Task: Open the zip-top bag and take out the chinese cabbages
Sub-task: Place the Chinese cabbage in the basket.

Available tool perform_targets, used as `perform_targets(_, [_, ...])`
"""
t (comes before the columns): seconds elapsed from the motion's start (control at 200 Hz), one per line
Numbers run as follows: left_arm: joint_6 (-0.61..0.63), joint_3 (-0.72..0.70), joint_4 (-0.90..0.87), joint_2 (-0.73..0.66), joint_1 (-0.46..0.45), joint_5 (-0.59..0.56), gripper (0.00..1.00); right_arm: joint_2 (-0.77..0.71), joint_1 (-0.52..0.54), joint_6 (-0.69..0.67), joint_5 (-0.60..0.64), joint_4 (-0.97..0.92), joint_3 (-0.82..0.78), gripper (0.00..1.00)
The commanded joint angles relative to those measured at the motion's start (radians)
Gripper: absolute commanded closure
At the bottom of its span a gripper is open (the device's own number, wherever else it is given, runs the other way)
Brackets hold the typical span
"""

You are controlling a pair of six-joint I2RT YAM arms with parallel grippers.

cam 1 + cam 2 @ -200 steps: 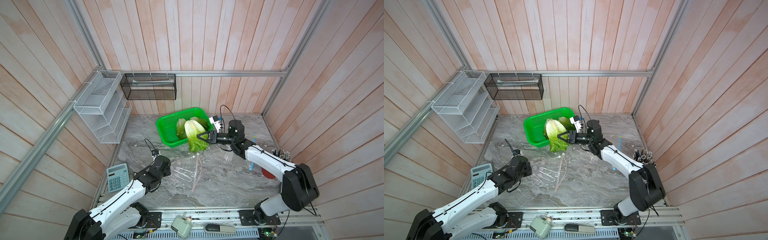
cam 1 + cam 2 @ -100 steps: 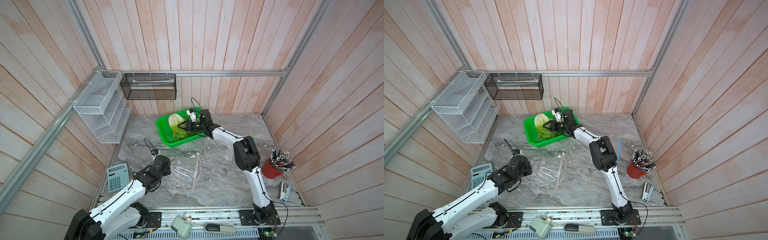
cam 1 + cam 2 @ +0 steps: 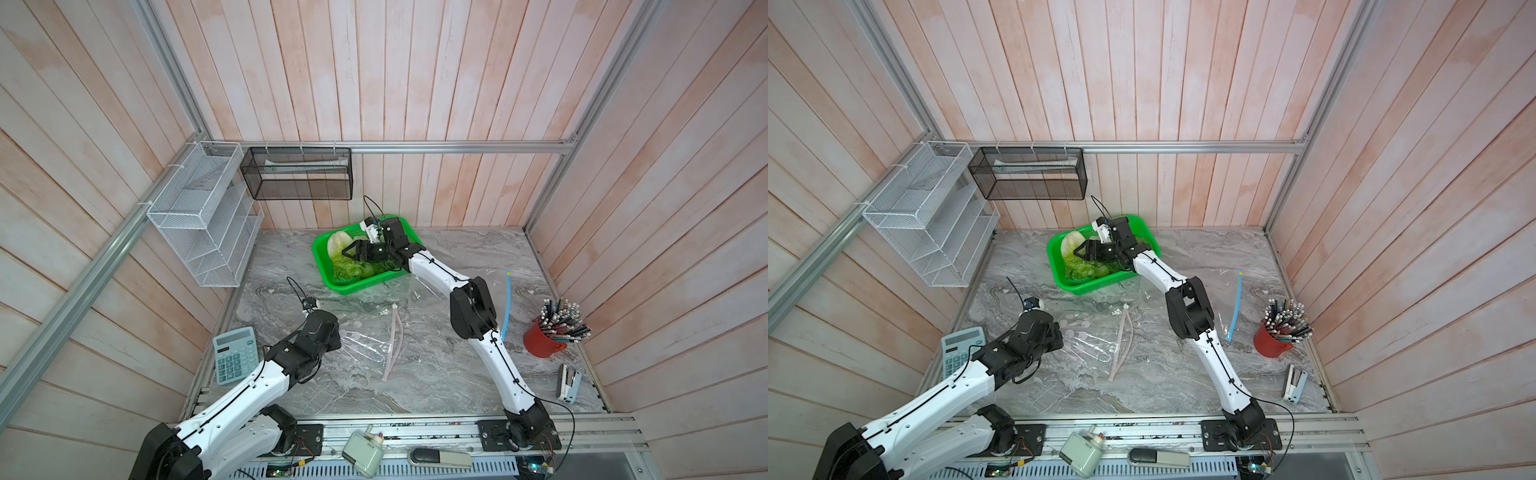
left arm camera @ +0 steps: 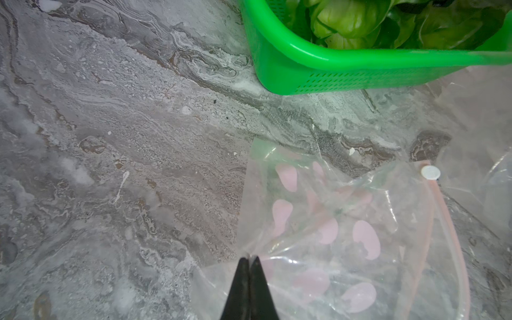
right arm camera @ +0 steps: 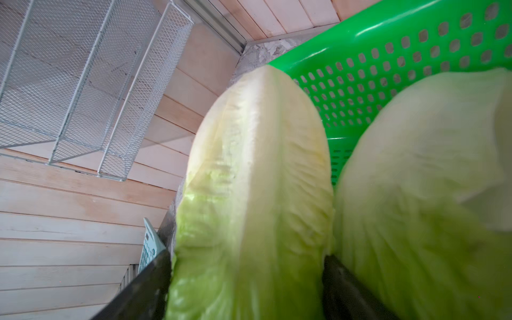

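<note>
We are risking a snag: our right pincer (image 5: 246, 257) is standing wide astride 1 chinese cabbage (image 5: 255, 166), jaws just beside both its flanks, so a skewed pull-back could be catching crinkled leaves and dragging the head over the rim of the green basket (image 4: 332, 74). That head is lying inside the basket, beside a 2nd cabbage (image 5: 429, 194); we are not making out a 3rd. Our left pincer (image 4: 249, 260) is pinching shut on a fold of the zip-top bag (image 4: 332, 221), which is lying on the table (image 4: 110, 138) near the basket; that thin film could be slipping free under a tug.
</note>
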Motion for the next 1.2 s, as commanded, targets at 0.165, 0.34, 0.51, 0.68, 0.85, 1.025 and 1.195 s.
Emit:
perform_targets(0.165, [0.012, 0.002, 0.037, 0.003, 0.01, 0.009, 1.0, -0.149, 0.005, -0.082, 0.179, -0.117, -0.056, 0.02])
perform_targets(0.34, [0.015, -0.008, 0.03, -0.019, 0.011, -0.009, 1.0, -0.308, 0.003, -0.122, 0.302, -0.088, -0.205, 0.02])
perform_targets(0.51, [0.013, -0.019, 0.047, -0.042, 0.022, -0.009, 1.0, -0.475, -0.005, -0.223, 0.413, -0.08, -0.352, 0.02])
perform_targets(0.68, [-0.004, -0.053, 0.123, -0.071, 0.05, 0.015, 1.0, -0.74, -0.081, -0.247, 0.401, 0.069, -0.74, 0.02])
perform_targets(0.85, [-0.025, -0.068, 0.197, -0.019, 0.065, 0.061, 1.0, -1.079, -0.203, -0.208, 0.363, 0.328, -1.201, 0.02])
perform_targets(1.025, [-0.047, -0.069, 0.262, 0.05, 0.065, 0.106, 1.0, -1.271, -0.32, -0.294, 0.35, 0.335, -1.432, 0.02])
perform_targets(1.195, [-0.047, -0.056, 0.28, 0.102, 0.061, 0.172, 0.98, -1.347, -0.442, -0.333, 0.324, 0.363, -1.552, 0.02])
